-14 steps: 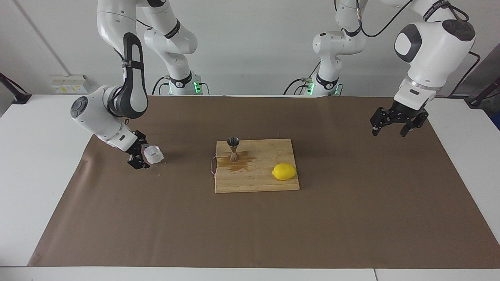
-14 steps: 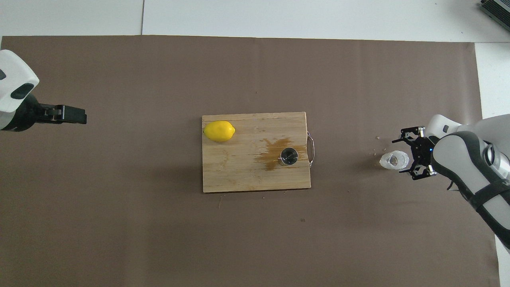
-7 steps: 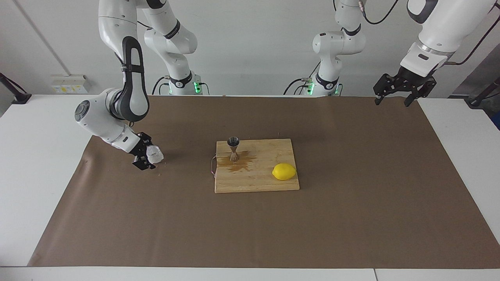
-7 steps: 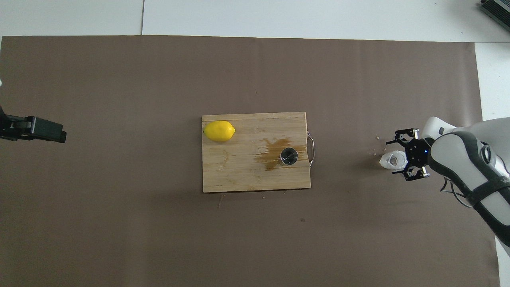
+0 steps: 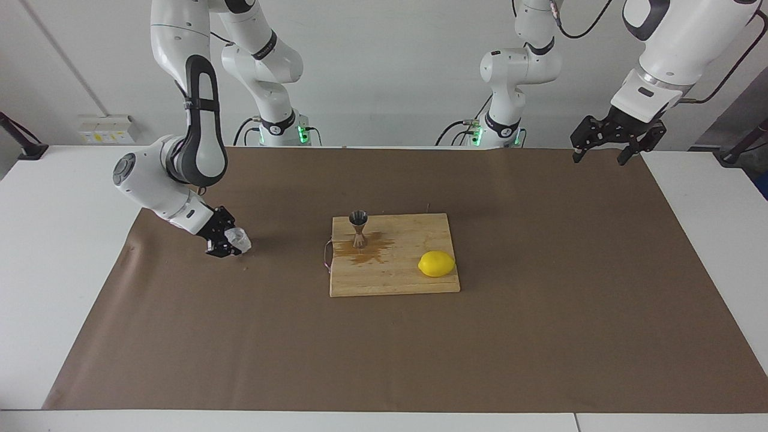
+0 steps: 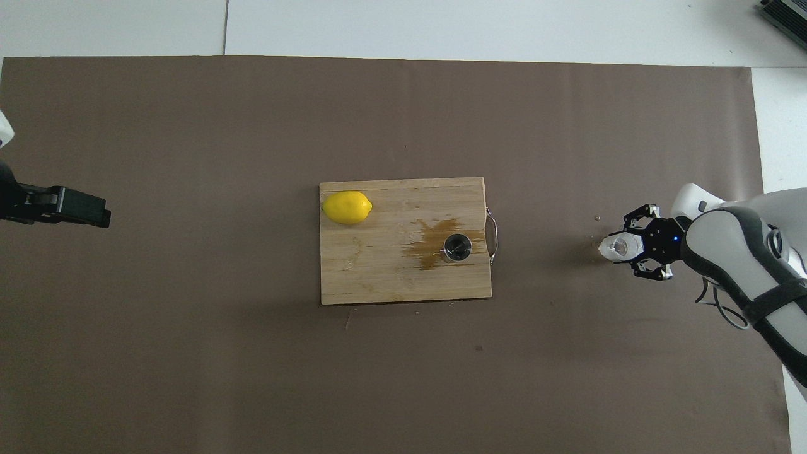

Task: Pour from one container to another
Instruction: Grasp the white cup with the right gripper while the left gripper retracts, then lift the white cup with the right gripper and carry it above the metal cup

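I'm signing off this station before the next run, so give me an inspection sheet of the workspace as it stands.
Surface: brown paper sheet covers the table; brown liquid stain on the cutting board.
Job's things: translucent cup on the paper toward the right arm's end; steel jigger upright on the board, in the stain.
Clutter: lemon on the board; small specks on the paper beside the cup.
Grippers: right tool shut on the cup; left tool open, raised, waiting at its own end.
Cables: black cables along both arms and at both bases.
Surroundings: white wall, wall socket box.
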Motion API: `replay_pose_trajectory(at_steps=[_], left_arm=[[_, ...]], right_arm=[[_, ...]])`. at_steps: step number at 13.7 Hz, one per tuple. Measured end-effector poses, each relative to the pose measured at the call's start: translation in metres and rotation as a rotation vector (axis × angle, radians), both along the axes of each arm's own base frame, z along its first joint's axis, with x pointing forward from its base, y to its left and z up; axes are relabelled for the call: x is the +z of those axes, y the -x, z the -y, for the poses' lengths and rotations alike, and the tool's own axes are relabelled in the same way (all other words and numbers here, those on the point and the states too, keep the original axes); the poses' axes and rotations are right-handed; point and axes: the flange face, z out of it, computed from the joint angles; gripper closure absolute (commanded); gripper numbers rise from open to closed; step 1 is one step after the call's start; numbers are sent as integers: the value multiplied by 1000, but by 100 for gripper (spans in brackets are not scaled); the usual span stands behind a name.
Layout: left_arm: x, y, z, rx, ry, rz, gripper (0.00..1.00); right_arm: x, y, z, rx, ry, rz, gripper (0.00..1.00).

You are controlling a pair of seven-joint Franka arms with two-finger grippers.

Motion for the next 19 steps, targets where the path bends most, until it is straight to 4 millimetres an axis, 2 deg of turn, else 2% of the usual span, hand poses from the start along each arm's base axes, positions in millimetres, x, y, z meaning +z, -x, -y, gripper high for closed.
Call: replay_pose_trajectory(at_steps=[3,8,12,16,19], left_arm=[[0,0,0,0,0,0,0],[0,0,0,1,0,0,0],[0,0,-3,5,0,-1,0],[0,0,-3,6,0,-1,0],[0,0,-3,6,0,-1,0]], right_arm=[[15,-5,-15,-37,-2,5,100],[57,-15,-92,-102,15,-3,100],[89,-29,-137,-152,117,6,100],[126,-38,-208,-234,242,48,100],[148,-36,-261,-274,348,80,100]])
